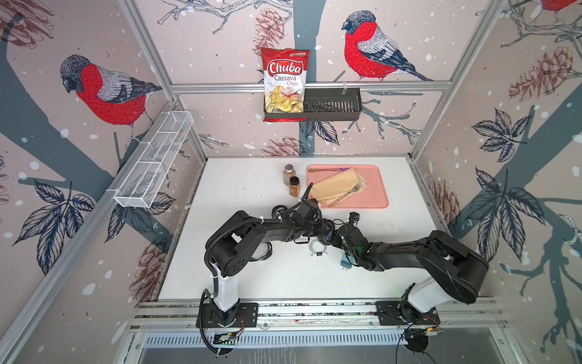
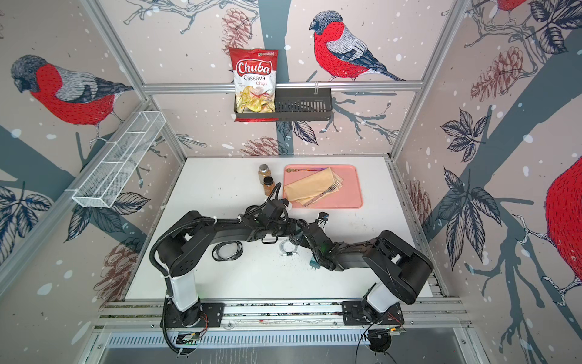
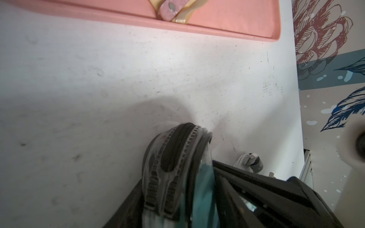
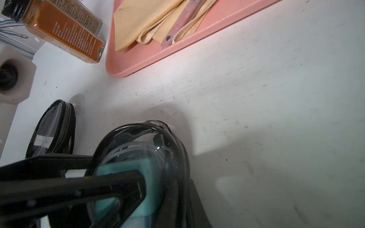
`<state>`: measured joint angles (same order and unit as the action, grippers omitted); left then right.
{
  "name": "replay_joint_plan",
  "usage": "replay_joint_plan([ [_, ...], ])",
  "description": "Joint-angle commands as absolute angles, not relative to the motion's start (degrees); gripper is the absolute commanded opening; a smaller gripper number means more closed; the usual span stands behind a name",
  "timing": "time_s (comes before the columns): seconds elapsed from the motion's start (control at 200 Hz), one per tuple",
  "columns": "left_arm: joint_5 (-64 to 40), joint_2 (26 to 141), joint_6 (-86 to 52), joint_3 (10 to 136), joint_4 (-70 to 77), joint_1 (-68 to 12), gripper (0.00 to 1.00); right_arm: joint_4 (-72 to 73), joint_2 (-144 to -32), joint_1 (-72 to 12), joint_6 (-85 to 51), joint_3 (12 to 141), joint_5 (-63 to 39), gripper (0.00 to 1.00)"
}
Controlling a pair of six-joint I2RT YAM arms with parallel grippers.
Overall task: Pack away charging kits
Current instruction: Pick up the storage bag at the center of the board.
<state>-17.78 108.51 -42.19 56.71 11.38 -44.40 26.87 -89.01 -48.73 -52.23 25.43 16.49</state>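
A clear oval case [image 4: 169, 150] with a black zip rim [image 3: 173, 150] is held up over the middle of the table, and a teal charger [image 4: 146, 177] shows through its wall. My right gripper [image 4: 177, 207] is shut on this case's edge. The left gripper [image 3: 183, 207] comes in from the other side with its jaws either side of the case and charger; blur hides whether they press. A second teal charger [image 1: 345, 262] and a coiled white cable [image 1: 317, 249] lie on the table near the arms. Another case [image 2: 227, 251] lies under my left arm.
Two brown spice jars [image 1: 289, 173] [image 1: 294, 186] stand behind the arms, beside a pink tray [image 1: 374, 189] holding a folded yellow napkin [image 1: 333, 187] and a fork. A white wire basket [image 1: 154, 164] hangs on the left wall. A black basket [image 1: 333, 105] with a chips bag hangs at the back.
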Motion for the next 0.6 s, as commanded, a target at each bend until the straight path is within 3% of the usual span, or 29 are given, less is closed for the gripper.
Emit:
replay_joint_plan([
  [0.0,-17.92,109.46,-42.71,56.86,11.95,-44.09,0.55,26.54,-89.36,-49.04,-51.24,25.66,15.47,0.13],
  [0.39,-16.96,110.52,-43.24,58.88,11.08,-43.77,0.50,26.54,-89.17,-49.07,-51.15,25.66,15.42,0.13],
  [0.595,-16.05,111.20,-43.26,60.04,9.08,-43.65,0.64,26.46,-88.99,-49.06,-51.15,25.66,15.39,0.13],
])
